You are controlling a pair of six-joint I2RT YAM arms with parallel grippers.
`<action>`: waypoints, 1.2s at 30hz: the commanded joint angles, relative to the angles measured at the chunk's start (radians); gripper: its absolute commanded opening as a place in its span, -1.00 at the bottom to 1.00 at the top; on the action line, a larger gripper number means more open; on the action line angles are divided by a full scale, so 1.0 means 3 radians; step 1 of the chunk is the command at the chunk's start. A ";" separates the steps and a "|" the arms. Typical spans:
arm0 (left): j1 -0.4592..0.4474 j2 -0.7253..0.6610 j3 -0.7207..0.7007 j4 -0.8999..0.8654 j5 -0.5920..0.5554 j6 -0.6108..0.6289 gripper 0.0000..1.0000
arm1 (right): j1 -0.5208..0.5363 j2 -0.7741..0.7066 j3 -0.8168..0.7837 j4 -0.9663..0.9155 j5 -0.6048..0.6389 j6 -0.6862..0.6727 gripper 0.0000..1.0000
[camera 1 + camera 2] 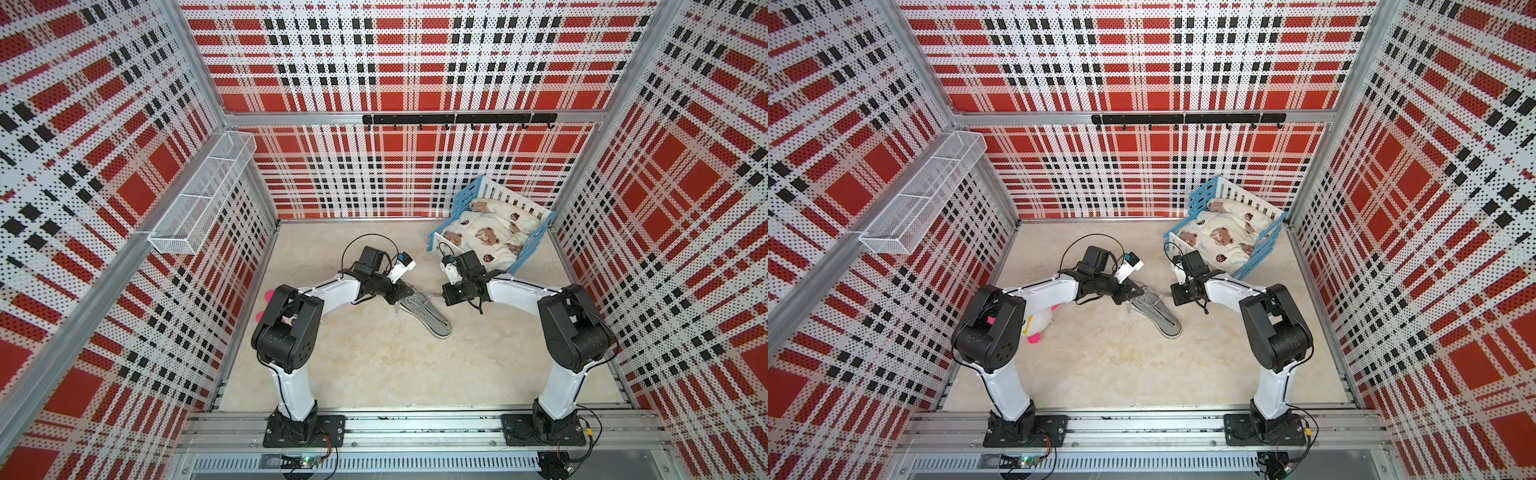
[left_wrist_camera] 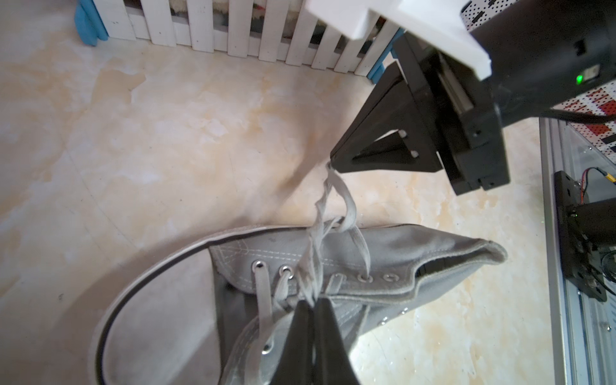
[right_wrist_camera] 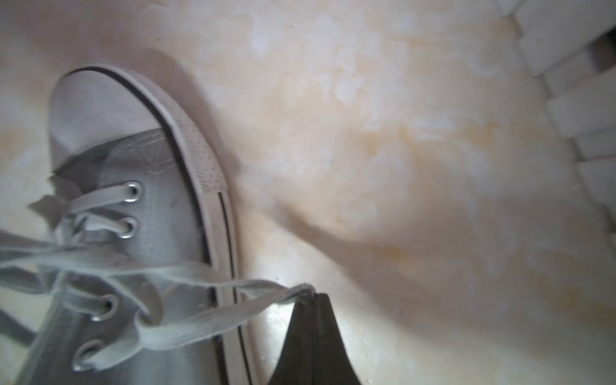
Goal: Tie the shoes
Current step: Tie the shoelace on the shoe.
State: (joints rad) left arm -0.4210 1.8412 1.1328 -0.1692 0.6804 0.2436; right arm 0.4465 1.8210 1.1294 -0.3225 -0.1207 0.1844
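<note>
The grey canvas shoe [image 1: 430, 318] [image 1: 1160, 320] lies on the beige floor between my arms, and both wrist views show it close up: shoe [image 2: 383, 253], shoe [image 3: 160, 206]. My left gripper [image 2: 313, 301] [image 1: 401, 297] is shut on a bunch of pale lace strands just above the eyelets. A little to the shoe's right, my right gripper [image 3: 313, 295] [image 1: 443, 293] is shut on the end of a lace loop [image 3: 206, 313]. The laces [image 2: 333, 196] run loosely from the eyelets up to the right gripper's tip [image 2: 335, 163].
A blue-and-white toy bed [image 1: 492, 224] [image 1: 1225, 224] with a bear-print quilt stands at the back right, close behind the right wrist. A pink-and-white plush toy [image 1: 1040, 324] lies by the left arm. A wire basket [image 1: 203, 195] and a hook rail [image 1: 457, 119] hang on the walls.
</note>
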 commanded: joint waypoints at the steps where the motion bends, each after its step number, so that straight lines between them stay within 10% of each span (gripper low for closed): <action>1: -0.0023 -0.0023 -0.0022 -0.0039 0.0040 0.0027 -1.00 | -0.0018 -0.0200 -0.0027 -0.0162 0.0524 0.0070 -1.00; 12: -0.0030 -0.0004 -0.0040 -0.0039 -0.0018 0.0025 -1.00 | -0.0021 -0.0312 0.0109 -0.0387 0.1164 0.0016 -1.00; 20: -0.0106 0.0028 -0.0023 -0.0033 -0.0002 0.0015 -0.98 | -0.0021 -0.0367 -0.0051 -0.0126 0.0556 -0.0014 -1.00; 36: -0.0073 -0.0601 -0.0645 0.0692 -0.0558 -0.0580 0.28 | -0.0022 -0.0352 -0.0052 -0.0041 0.0434 -0.0030 -1.00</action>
State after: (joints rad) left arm -0.4507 1.7359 0.9718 -0.0566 0.5659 0.1226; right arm 0.4435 1.7378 1.1198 -0.3531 0.0181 0.1802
